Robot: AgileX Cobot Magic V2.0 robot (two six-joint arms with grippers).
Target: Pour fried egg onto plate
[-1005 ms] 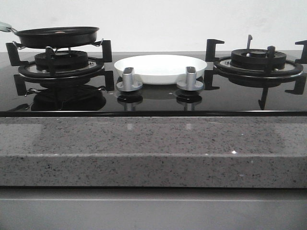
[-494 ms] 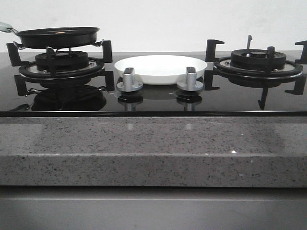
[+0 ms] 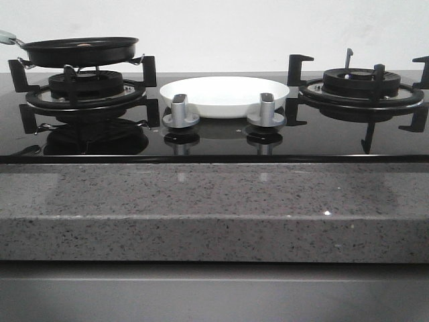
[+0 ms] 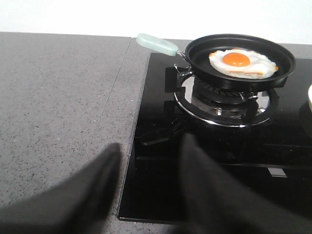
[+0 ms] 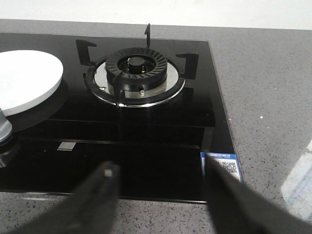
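The fried egg (image 4: 241, 62) lies in a black frying pan (image 4: 240, 61) with a pale green handle (image 4: 157, 44), on the left burner; the pan also shows in the front view (image 3: 79, 51). The white plate (image 3: 224, 96) sits on the hob between the burners, behind two knobs; its edge shows in the right wrist view (image 5: 27, 80). My left gripper (image 4: 150, 151) is open and empty, well short of the pan, over the hob's left front corner. My right gripper (image 5: 161, 170) is open and empty over the hob's front right edge. Neither gripper shows in the front view.
Two silver knobs (image 3: 180, 113) (image 3: 267, 111) stand in front of the plate. The right burner (image 3: 360, 84) with black pan supports is bare. A speckled grey counter (image 3: 214, 201) surrounds the black glass hob. A blue QR sticker (image 5: 220, 165) sits at the hob's front right corner.
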